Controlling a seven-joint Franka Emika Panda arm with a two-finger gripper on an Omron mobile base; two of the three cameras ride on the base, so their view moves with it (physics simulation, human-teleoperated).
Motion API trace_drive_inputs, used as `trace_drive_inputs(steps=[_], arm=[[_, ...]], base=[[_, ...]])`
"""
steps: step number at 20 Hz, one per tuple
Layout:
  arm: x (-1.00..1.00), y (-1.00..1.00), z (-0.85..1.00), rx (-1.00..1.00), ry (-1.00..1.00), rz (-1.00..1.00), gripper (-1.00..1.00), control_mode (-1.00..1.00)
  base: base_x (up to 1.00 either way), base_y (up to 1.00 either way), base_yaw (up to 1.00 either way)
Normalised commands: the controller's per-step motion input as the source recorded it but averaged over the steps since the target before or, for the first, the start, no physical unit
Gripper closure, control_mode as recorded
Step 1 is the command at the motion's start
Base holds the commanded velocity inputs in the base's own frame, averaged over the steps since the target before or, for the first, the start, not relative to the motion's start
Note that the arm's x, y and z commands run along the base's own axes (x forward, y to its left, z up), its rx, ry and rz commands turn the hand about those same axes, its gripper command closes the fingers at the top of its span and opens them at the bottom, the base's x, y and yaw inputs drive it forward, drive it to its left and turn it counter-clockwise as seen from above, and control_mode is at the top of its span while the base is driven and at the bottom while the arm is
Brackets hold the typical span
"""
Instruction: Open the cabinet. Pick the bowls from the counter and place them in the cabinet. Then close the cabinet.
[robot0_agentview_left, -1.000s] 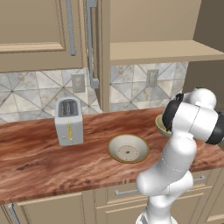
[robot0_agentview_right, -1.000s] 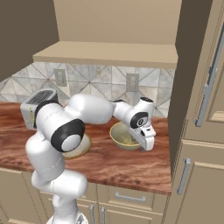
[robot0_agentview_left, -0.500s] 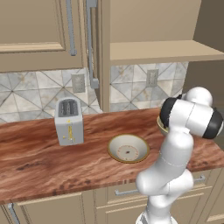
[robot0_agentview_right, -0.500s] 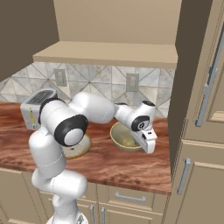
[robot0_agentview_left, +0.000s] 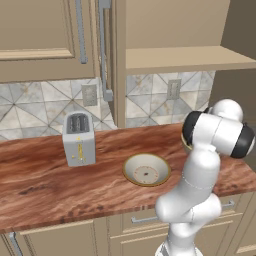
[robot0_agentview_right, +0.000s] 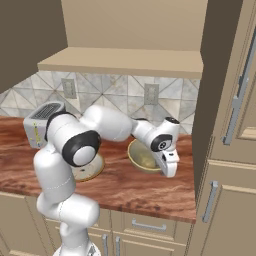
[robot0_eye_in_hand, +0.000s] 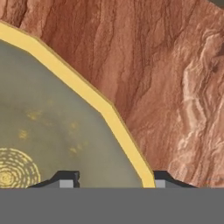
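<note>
Down at the jaws, in the hand view, I see one tip inside the deep bowl (robot0_eye_in_hand: 48, 127) and the other outside it, with the yellow rim (robot0_eye_in_hand: 114, 118) running between them. They stand narrowed but apart, and I cannot tell whether they have gripped the rim yet. Seen from the right base, the gripper (robot0_agentview_right: 169, 166) sits at the near edge of that bowl, which rests on the bench (robot0_agentview_right: 145, 187) just under the open cabinet (robot0_agentview_right: 125, 59).

I judge the step in hand to be the pinch on the rim. To do it well I would close fully before lifting, keep the wall centred between the tips, and raise straight up so the bowl does not swing or scrape.

Further left, the shallow bowl (robot0_agentview_left: 146, 170) lies untouched on the bench, near the toaster (robot0_agentview_left: 78, 138). Above, the shelf (robot0_agentview_left: 185, 55) is bare, and a door (robot0_agentview_left: 107, 50) stands edge-on, so I would lift wide of it.
</note>
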Motion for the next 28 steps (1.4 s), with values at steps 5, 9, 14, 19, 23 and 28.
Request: trace_drive_inputs(steps=[5,9,14,19,23,28], arm=[[-0.38,-0.10,0.30,0.05,-0.05,-0.44,1.00,-1.00],[-0.58,-0.03,0.81,0.08,-0.03,-0.50,1.00,-1.00],[-0.74,0.14,0.74,0.06,0.06,-0.15,1.00,-1.00],[-0.99,0.13,0.66,-0.02,0.01,0.27,1.00,-1.00],[-1.00,0.24,0.69,-0.14,-0.05,0.32,1.00,-1.00],[-1.00,0.15,0.69,-0.12,-0.15,0.20,1.00,-1.00]], base=[[0.00,0.00,0.00],[0.00,0.00,0.00],[0.00,0.00,0.00],[0.00,0.00,0.00],[0.00,0.00,0.00],[0.00,0.00,0.00]])
